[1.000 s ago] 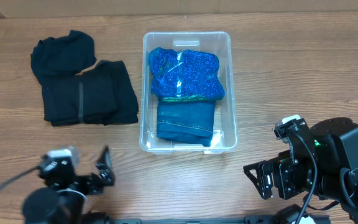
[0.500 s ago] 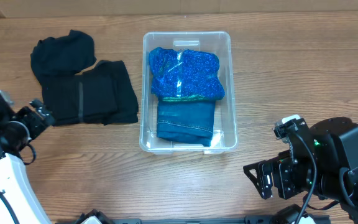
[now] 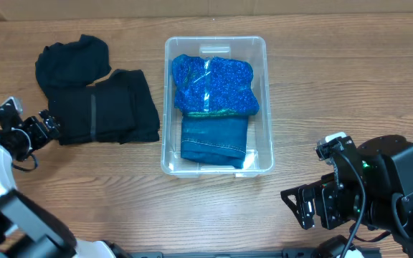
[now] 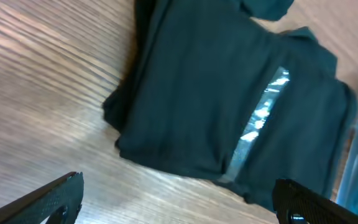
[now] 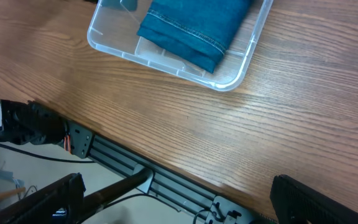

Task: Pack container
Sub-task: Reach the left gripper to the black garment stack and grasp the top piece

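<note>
The clear container (image 3: 268, 107) stands mid-table and holds a shiny blue garment (image 3: 215, 84) at the far end and folded blue jeans (image 3: 214, 138) at the near end; its near corner shows in the right wrist view (image 5: 232, 84). Two folded black garments lie left of it: a near one (image 3: 106, 107) with a reflective stripe, seen in the left wrist view (image 4: 229, 106), and one behind (image 3: 72, 61). My left gripper (image 3: 47, 123) is open, just left of the near black garment, its fingers (image 4: 179, 199) over bare wood. My right gripper (image 3: 297, 203) is open at the table's front edge (image 5: 179, 199).
The metal rail and cables along the table's front edge (image 5: 166, 180) show in the right wrist view. Bare wood lies between the container and the right arm (image 3: 386, 186).
My left arm has swung from the front edge up to the left side of the near black garment. The right arm and the container have not moved.
</note>
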`<act>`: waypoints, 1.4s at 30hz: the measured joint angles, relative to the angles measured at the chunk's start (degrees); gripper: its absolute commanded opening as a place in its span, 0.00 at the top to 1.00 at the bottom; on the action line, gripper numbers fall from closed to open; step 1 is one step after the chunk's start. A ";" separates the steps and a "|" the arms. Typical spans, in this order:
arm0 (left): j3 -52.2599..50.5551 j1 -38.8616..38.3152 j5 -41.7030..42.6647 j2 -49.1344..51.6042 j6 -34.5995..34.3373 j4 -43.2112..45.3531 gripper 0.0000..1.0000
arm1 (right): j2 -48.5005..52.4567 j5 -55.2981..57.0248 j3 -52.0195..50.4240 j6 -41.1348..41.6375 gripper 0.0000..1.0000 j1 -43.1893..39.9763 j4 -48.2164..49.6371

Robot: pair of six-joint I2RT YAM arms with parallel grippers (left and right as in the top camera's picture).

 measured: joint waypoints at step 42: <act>17.84 -5.68 24.90 5.05 4.44 -6.32 0.96 | 0.00 0.00 0.00 0.02 0.00 0.00 0.04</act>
